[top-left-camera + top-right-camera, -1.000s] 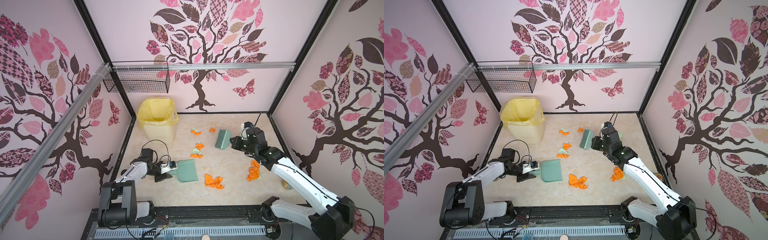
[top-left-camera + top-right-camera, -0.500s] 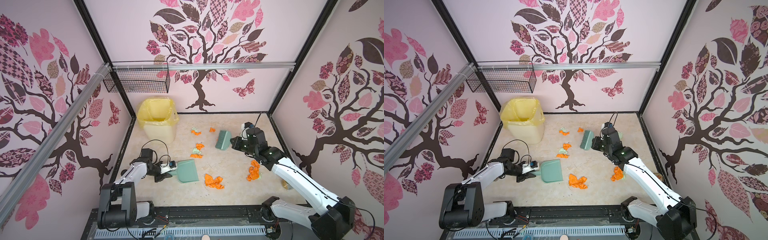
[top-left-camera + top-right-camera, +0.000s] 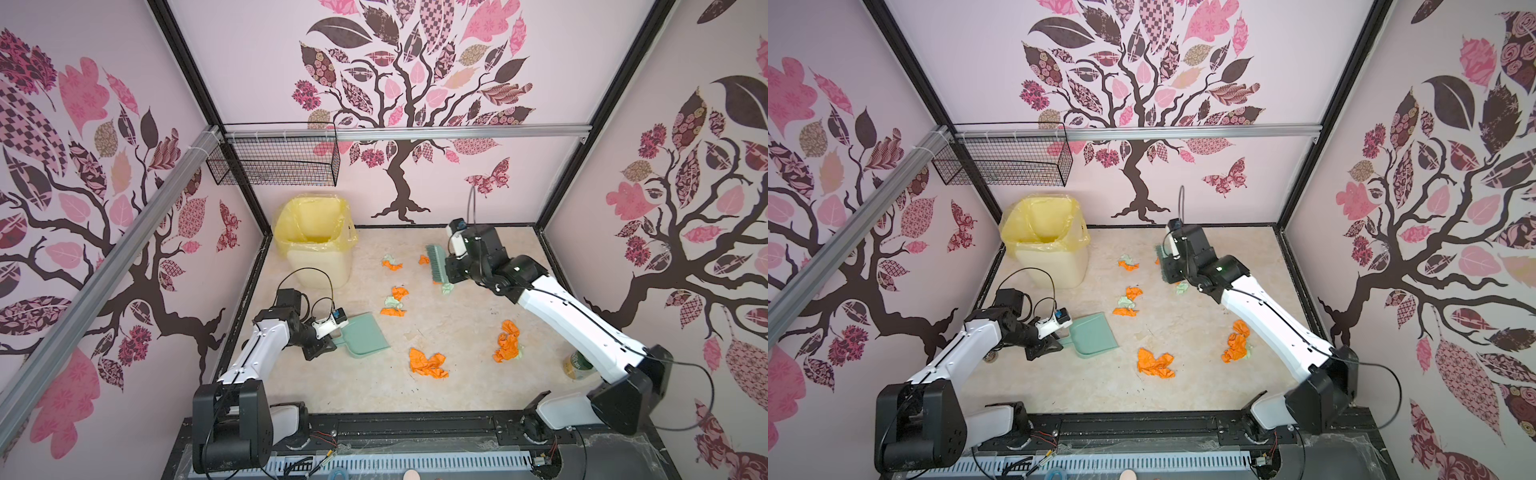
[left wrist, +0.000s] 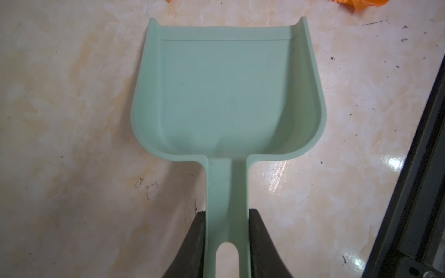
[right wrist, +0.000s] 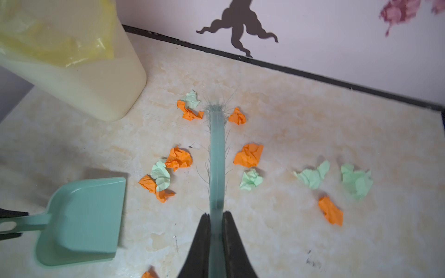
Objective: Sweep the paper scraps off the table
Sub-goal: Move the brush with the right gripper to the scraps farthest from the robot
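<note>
**Dustpan and brush both gripped; scraps lying across the desk**

In both top views the paper scraps are lying scattered over the beige desk, orange and pale green. 1 larger orange piece is sitting near the front middle; another orange clump is lying beside the right arm; smaller ones are lying between the yellow-lined bin and the brush. The teal dustpan is at the left, its open edge turned toward the middle. The left fingers are meeting its handle; the right fingers are holding the brush near the back.

In the left wrist view the left fingers are clamping the handle of the dustpan from both sides; the pan is hanging a little above the desk.

In the right wrist view the right fingers are pressing together on the brush. Scraps are lying on both sides of it, 6 on the side away from the dustpan; whether the bristles are touching the desk I cannot tell.
</note>
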Robot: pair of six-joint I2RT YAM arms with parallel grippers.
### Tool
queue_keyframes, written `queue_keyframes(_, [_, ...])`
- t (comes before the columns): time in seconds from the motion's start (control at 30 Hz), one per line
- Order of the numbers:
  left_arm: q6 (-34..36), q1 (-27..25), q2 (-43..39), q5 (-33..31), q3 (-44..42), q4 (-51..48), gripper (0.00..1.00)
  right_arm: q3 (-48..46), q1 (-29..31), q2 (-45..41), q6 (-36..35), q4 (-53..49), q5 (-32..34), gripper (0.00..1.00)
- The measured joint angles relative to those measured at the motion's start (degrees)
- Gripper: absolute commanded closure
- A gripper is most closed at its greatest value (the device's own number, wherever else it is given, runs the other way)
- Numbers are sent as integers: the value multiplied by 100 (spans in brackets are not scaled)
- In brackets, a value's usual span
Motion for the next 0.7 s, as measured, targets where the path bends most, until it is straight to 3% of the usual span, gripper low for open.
queue_keyframes(0.2, [-455, 4, -387, -317, -11, -181, 100, 1700, 291, 2011, -2295, 114, 1143, 100])
queue_keyframes(0.4, [-713, 22, -520, -402, -179, -234, 100, 2959, 273, 3724, -4522, 1084, 2028, 100])
queue_keyframes(0.53, [-828, 26, -514, -376, -280, -199, 100, 3056, 258, 4266, -5674, 1784, 1976, 100])
queue_keyframes(0.7, [-898, 26, -455, -345, -310, -138, 100, 3051, 278, 4557, -6319, 2052, 1499, 100])
